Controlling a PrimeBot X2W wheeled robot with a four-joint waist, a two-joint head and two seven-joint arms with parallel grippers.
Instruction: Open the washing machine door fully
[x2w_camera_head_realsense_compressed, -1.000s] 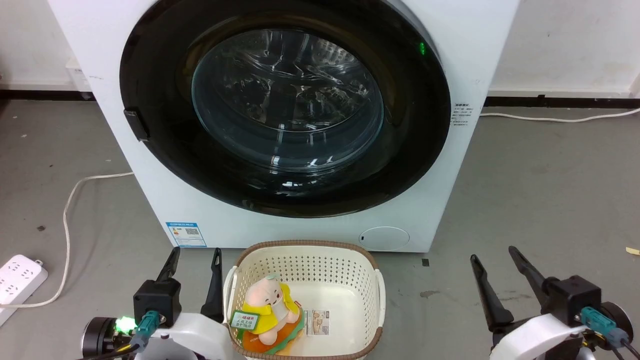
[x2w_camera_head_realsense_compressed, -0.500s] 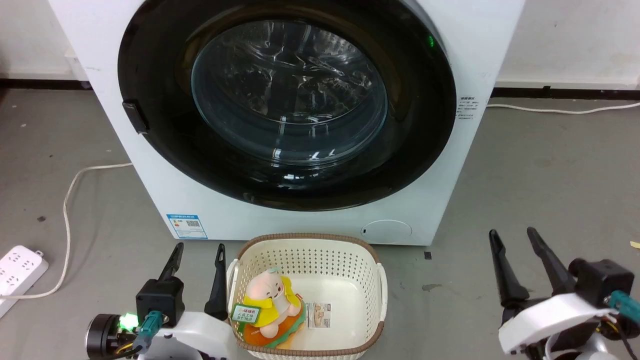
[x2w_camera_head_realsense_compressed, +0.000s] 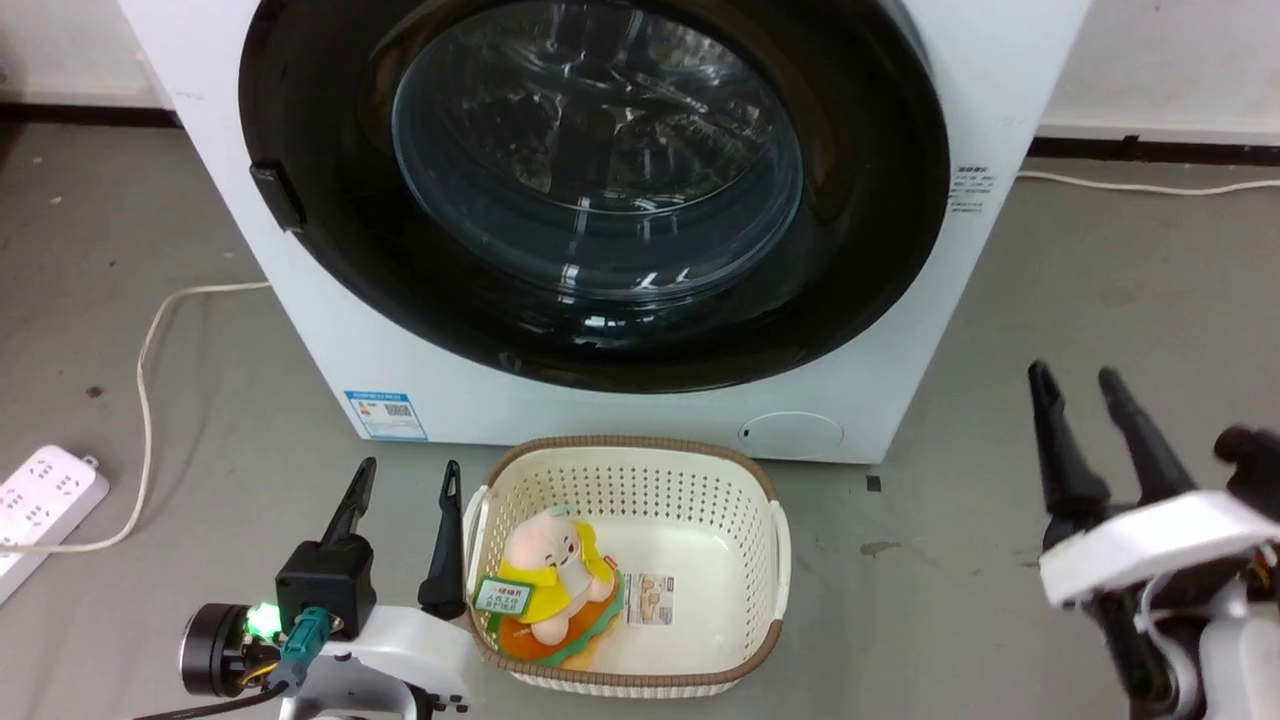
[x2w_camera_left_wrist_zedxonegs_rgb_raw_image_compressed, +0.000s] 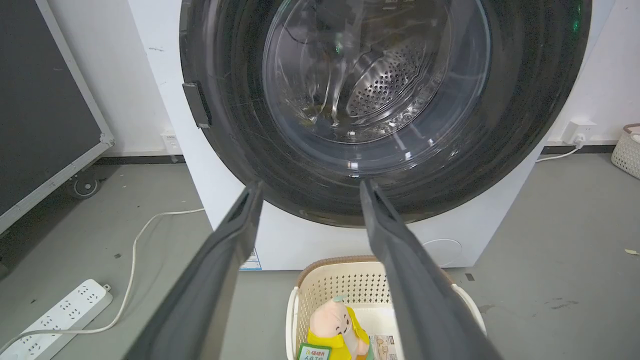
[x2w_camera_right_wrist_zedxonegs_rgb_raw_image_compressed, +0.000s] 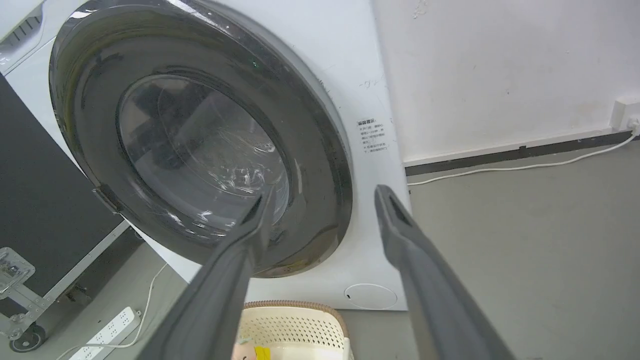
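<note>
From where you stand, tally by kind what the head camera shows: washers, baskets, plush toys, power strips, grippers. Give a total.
Washing machine: 1
Basket: 1
Plush toy: 1
Power strip: 1
Grippers: 2, the left gripper and the right gripper
Total: 6

Door (x2w_camera_head_realsense_compressed: 596, 150) top cut off by upper edge in head and left wrist views. Washer (x2w_camera_head_realsense_compressed: 640, 425) top cropped likewise. Drum (x2w_camera_left_wrist_zedxonegs_rgb_raw_image_compressed: 385, 85) seen through glass only, veiled by reflections. Print on blue label (x2w_camera_head_realsense_compressed: 386, 415) and side sticker (x2w_camera_head_realsense_compressed: 968, 190) too small to be read. Right gripper (x2w_camera_head_realsense_compressed: 1073, 372) slightly blurred, its arm cut by right edge. Power strip (x2w_camera_head_realsense_compressed: 45, 495) clipped at left edge. Toy (x2w_camera_left_wrist_zedxonegs_rgb_raw_image_compressed: 334, 325) cut by bottom edge in left wrist view; basket (x2w_camera_left_wrist_zedxonegs_rgb_raw_image_compressed: 325, 285) partly hidden behind finger (x2w_camera_left_wrist_zedxonegs_rgb_raw_image_compressed: 415, 280).
</note>
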